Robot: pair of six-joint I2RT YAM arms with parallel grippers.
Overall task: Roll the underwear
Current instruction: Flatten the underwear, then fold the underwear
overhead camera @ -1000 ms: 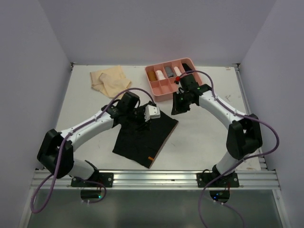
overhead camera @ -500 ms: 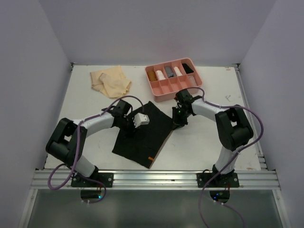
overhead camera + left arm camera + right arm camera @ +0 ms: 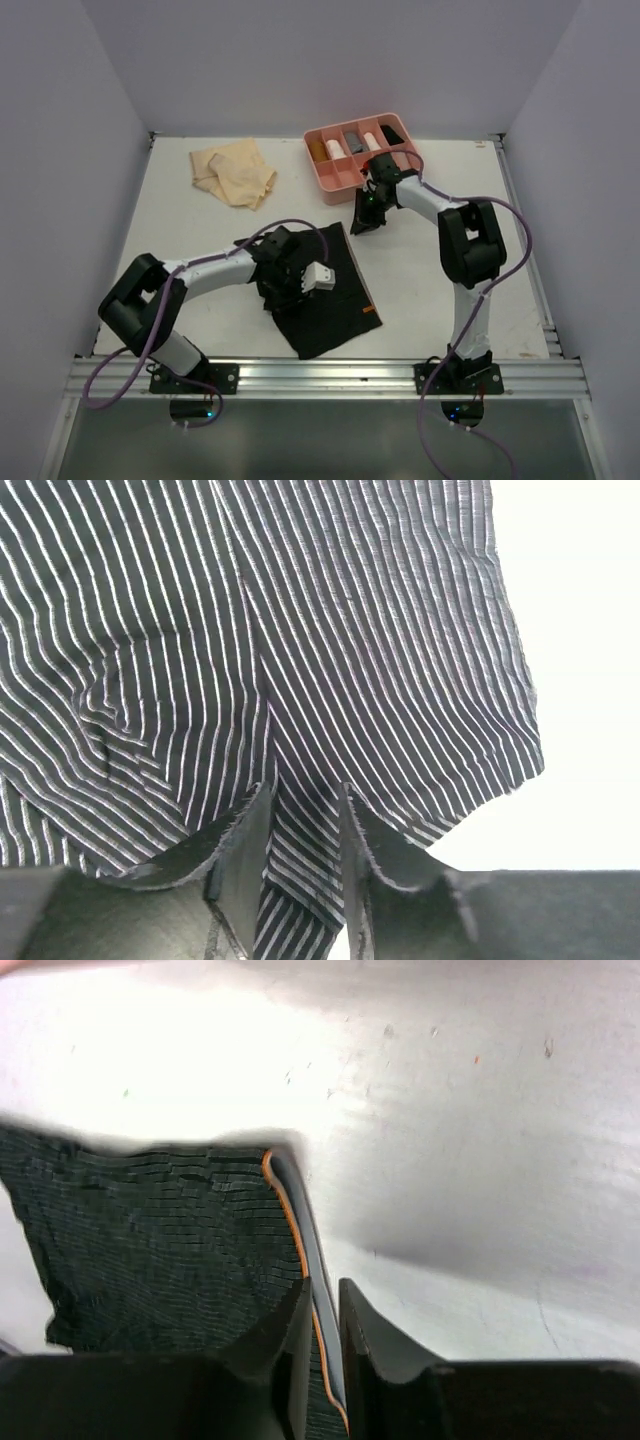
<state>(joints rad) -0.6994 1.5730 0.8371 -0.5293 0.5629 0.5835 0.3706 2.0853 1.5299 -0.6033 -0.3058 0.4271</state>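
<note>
On the white table (image 3: 430, 290), black underwear (image 3: 330, 322), both jaws free of it.

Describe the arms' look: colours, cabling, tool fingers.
Both the left arm and the right arm have white link shells with black joint housings and black bases. A purple cable loops loosely along each. A white camera module sits at the left wrist. The left tool and right tool each have two matte black, wedge-shaped fingers. No markings are visible.

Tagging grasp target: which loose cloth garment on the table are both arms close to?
The black pinstriped cloth garment, orange-trimmed: left fingers and right fingers are close to it, not holding it. The pale tan cloth garment lies untouched, far left.
</note>
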